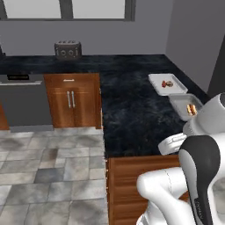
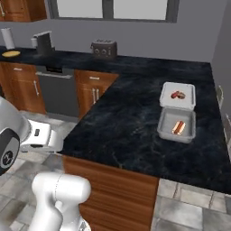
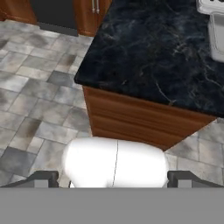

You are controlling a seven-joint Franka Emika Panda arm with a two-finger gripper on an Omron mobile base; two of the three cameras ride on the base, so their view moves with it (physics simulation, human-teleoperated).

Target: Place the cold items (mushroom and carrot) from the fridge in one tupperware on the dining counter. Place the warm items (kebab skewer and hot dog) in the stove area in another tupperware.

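Observation:
On the black dining counter (image 1: 127, 110) (image 2: 126, 131) (image 3: 148, 52) two pale-grey tupperwares stand side by side near its right edge. The farther tupperware (image 1: 154, 80) (image 2: 189, 92) holds the orange-red carrot (image 2: 174, 95) and the brown mushroom (image 2: 181, 94), touching each other. The nearer tupperware (image 1: 178, 100) (image 2: 166, 126) (image 3: 216, 39) holds the hot dog (image 1: 191, 109) (image 2: 179, 127); I cannot make out a kebab skewer beside it. My gripper (image 3: 116, 179) hangs open over the floor just off the counter's near corner, its fingertips (image 3: 41, 178) wide apart and holding nothing. The fridge is out of view.
A toaster (image 1: 67, 49) (image 2: 103, 48) sits on the back counter. A dark dishwasher (image 1: 24, 103) (image 2: 56, 92) and wooden cabinets (image 1: 72, 103) line the left. A yellow plate (image 2: 11, 53) and a coffee machine (image 2: 43, 43) stand far left. Grey tiled floor (image 3: 39, 87) lies below.

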